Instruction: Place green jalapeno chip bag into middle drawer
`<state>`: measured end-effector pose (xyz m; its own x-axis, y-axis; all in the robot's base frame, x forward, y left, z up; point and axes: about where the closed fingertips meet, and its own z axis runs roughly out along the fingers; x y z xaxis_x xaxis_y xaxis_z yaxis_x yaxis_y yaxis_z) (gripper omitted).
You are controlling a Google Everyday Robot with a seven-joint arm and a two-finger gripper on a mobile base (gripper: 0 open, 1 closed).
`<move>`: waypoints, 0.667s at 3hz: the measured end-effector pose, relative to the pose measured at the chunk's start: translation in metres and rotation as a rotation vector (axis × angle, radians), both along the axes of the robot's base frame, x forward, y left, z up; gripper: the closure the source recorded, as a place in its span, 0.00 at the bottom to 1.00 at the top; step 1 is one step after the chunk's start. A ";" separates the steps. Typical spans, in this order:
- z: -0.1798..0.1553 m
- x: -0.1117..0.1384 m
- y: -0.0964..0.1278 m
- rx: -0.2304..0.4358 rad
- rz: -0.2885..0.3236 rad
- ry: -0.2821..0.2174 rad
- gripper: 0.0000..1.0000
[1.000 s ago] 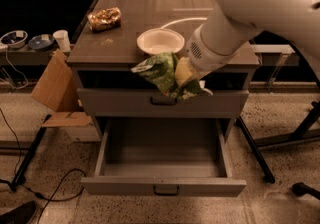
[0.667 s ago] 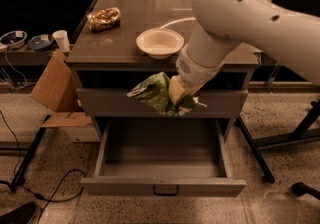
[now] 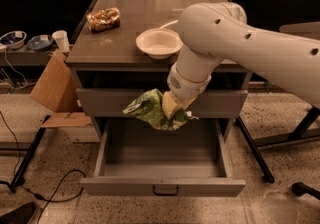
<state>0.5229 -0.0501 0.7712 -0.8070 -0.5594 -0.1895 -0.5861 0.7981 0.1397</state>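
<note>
The green jalapeno chip bag [image 3: 149,109] is a crumpled glossy green foil bag held in my gripper [image 3: 170,108]. The gripper is shut on the bag's right side and holds it in the air, in front of the upper drawer front and over the back of the open middle drawer [image 3: 162,187]. The drawer is pulled out, with a plain grey tray inside and a small dark handle on its front. My big white arm comes in from the right and hides part of the table's right side.
A white bowl [image 3: 159,42] stands on the dark tabletop near its front edge. A brown-gold crinkled bag [image 3: 103,19] lies at the back left. A cardboard box [image 3: 56,88] leans at the left of the cabinet. Cables lie on the floor at the left.
My gripper has moved down and to the left with the green bag, from the table's front edge to just above the open drawer.
</note>
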 end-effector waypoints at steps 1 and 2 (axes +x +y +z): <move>0.009 0.006 0.000 -0.028 0.014 0.002 1.00; -0.002 0.012 0.026 -0.066 0.063 0.014 1.00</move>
